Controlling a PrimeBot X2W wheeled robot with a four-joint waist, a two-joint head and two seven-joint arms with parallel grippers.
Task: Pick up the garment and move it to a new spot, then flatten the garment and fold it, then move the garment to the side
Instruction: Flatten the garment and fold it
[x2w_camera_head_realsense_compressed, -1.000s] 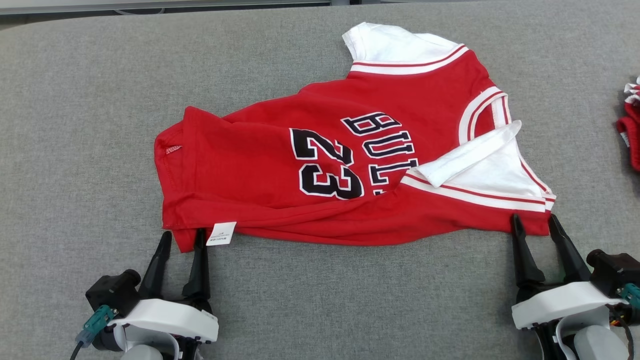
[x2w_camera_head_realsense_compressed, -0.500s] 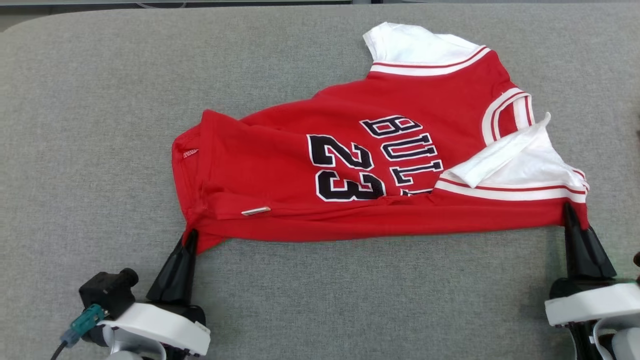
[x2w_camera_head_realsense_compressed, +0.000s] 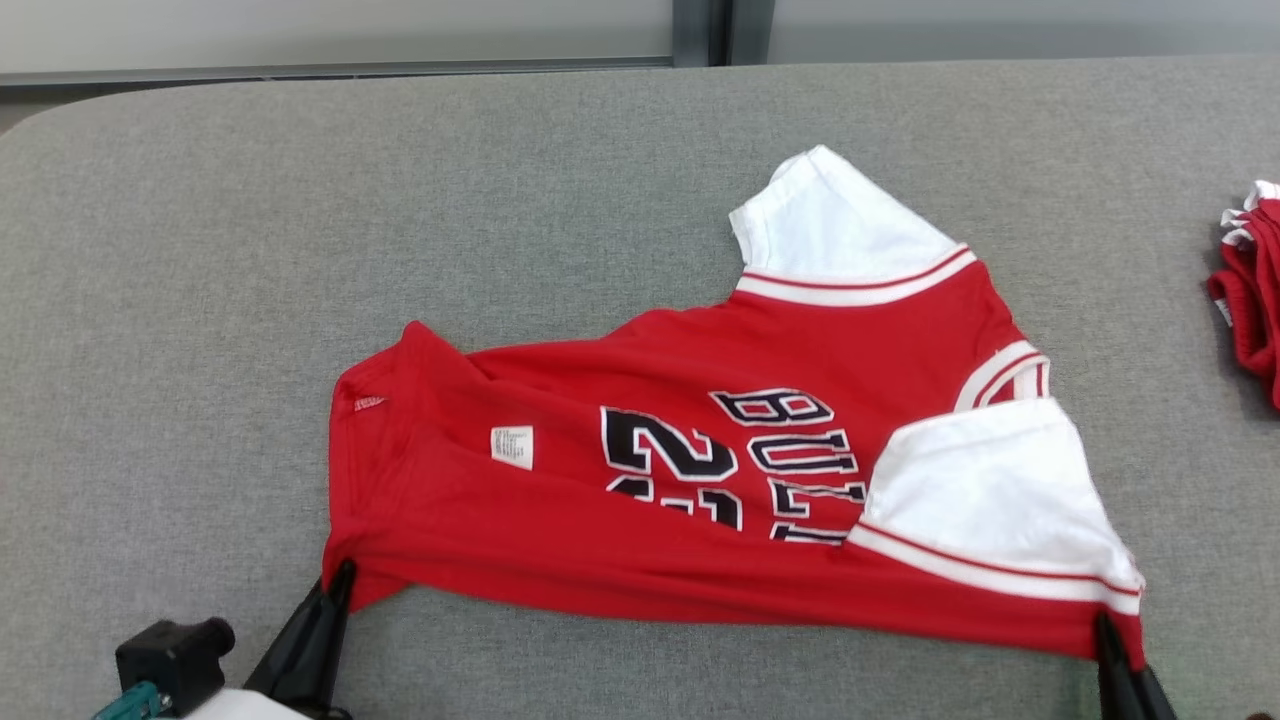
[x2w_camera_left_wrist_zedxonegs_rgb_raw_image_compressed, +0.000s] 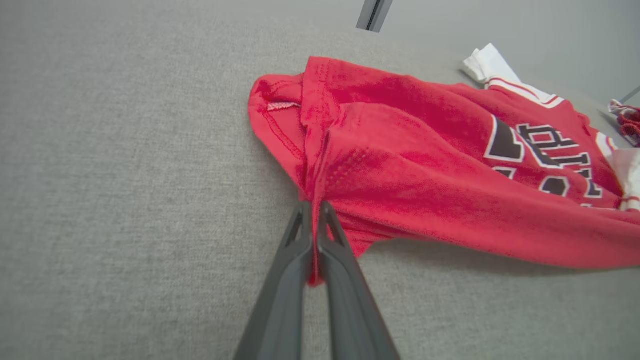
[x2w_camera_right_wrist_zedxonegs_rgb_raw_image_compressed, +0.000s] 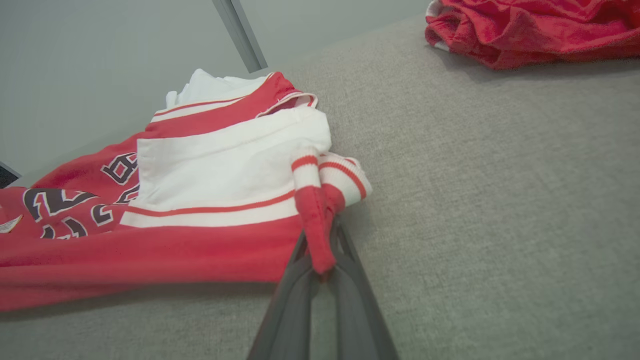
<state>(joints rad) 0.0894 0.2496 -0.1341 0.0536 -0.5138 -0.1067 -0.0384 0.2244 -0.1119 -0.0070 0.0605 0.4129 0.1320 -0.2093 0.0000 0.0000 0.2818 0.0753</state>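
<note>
My left tool (x2w_camera_head_realsense_compressed: 342, 575) grips the shirt (x2w_camera_head_realsense_compressed: 560, 540) by its hem corner at 7 o'clock, my right tool (x2w_camera_head_realsense_compressed: 1104, 625) by the shoulder corner at 5 o'clock. Shirt lies on the desk (x2w_camera_head_realsense_compressed: 200, 300), near edge taut. Red heap (x2w_camera_head_realsense_compressed: 1250, 290) at 3 o'clock

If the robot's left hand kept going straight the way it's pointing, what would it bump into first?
The red jersey: the left hand is shut on its hem corner, so going straight on would push into the bunched red cloth just ahead. Depth beyond that is unclear.
</note>
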